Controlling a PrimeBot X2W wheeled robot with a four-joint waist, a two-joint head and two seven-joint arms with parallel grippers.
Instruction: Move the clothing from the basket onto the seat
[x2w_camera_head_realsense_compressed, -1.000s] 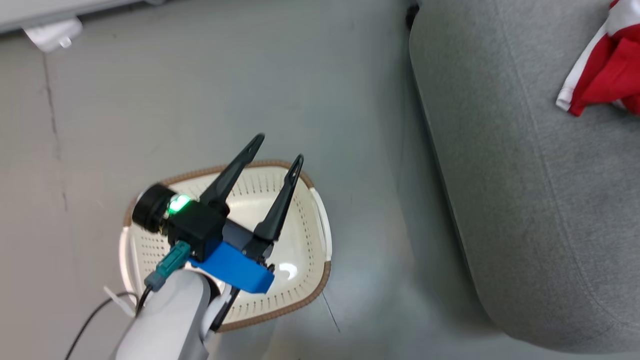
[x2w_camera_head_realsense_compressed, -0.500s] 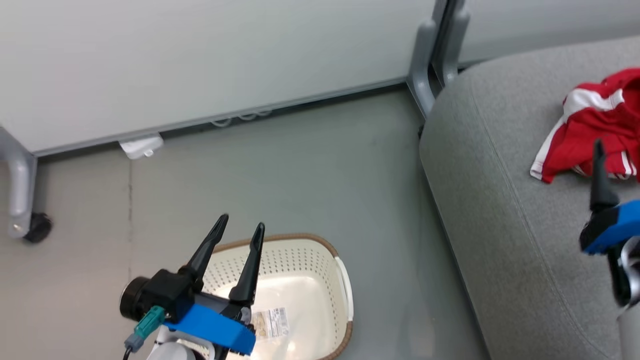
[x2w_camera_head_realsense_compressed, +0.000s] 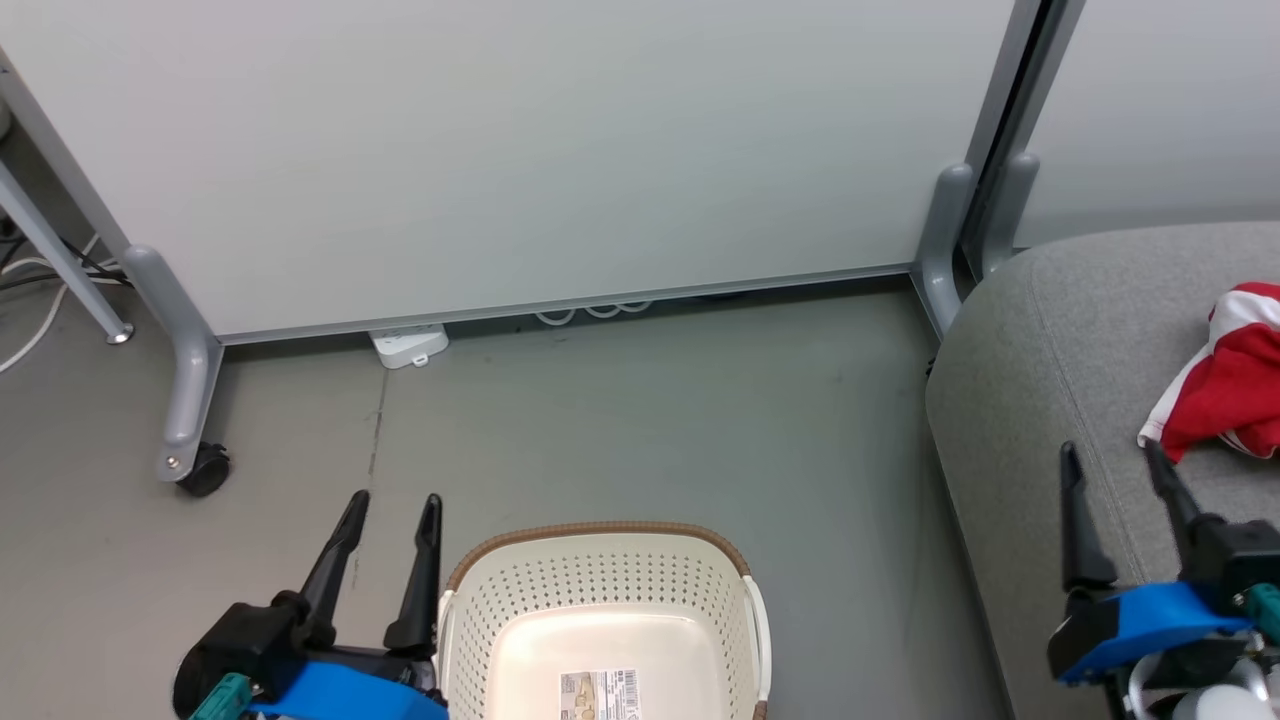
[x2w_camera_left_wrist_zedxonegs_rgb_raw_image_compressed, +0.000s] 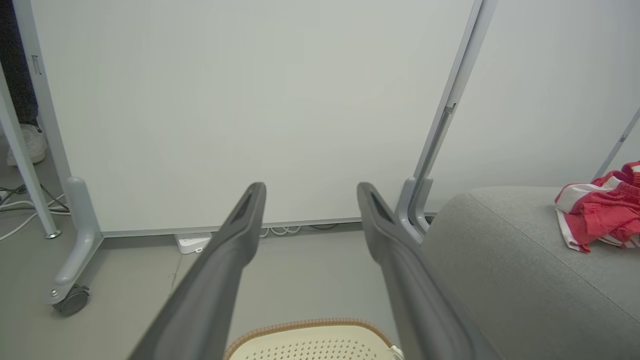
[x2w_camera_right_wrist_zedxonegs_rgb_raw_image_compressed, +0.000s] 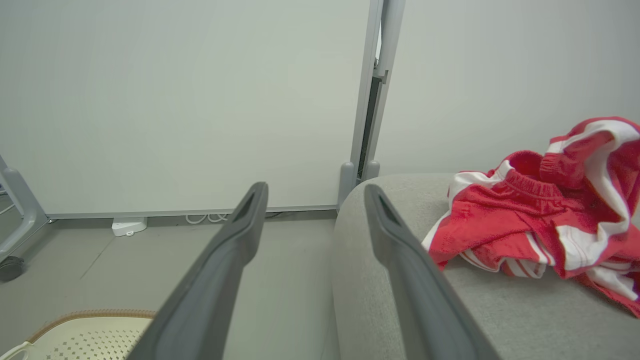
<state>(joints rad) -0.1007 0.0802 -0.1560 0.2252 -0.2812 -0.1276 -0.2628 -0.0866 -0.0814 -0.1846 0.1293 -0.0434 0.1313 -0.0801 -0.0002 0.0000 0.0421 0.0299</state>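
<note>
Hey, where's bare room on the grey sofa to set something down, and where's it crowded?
Bare: the seat between its rounded left edge and the clothing; also the floor between basket and partition. Crowded: the seat's right side, under the clothing.

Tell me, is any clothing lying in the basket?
No, the basket's visible inside is bare but for a label, and the red clothing lies on the seat.

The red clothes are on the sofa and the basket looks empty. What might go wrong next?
1. The open right end effector hangs close to the clothes on the sofa; a careless swing might snag them and drag them off.
2. The open left end effector sits right beside the basket; turning could bump it.
</note>
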